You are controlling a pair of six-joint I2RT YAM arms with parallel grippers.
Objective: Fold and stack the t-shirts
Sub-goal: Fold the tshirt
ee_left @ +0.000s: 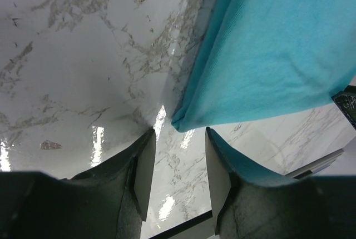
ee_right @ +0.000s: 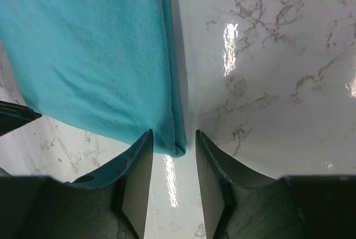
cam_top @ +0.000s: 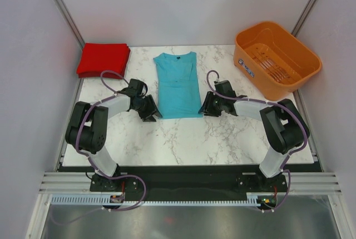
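teal t-shirt (cam_top: pixel 177 86): soft thin knit, light and limp, likely to sag when lifted and to slide on the glossy marble table (cam_top: pixel 222 133) rather than hold a shape. lying flat in the middle of the top view, sides folded in to make a long narrow strip, dark neckline toward the top of the frame, hem toward the bottom. best taken at the two bottom corners, pinching through all layers at once so as to carry the hem up evenly. next fold judged to be bottom edge up toward the neckline.

red t-shirt (cam_top: pixel 103 58): folded into a square pad at the upper left of the top view, well apart from the teal one. orange basket (cam_top: pixel 278 58) at the upper right, not in play.

left gripper (ee_left: pixel 179 133): low at the strip's bottom left corner, jaws apart by a moderate gap, holding nothing. in its wrist view, folded corner just ahead of the fingertips and centred on the gap, not yet between the pads.

right gripper (ee_right: pixel 173 134): at the bottom right corner, jaws likewise apart, clamped on nothing. cloth corner reaching down into the gap between the fingertips. impossible to tell whether touching either pad.

likely risks: catching only the top layer, or dragging the cloth sideways on closing.
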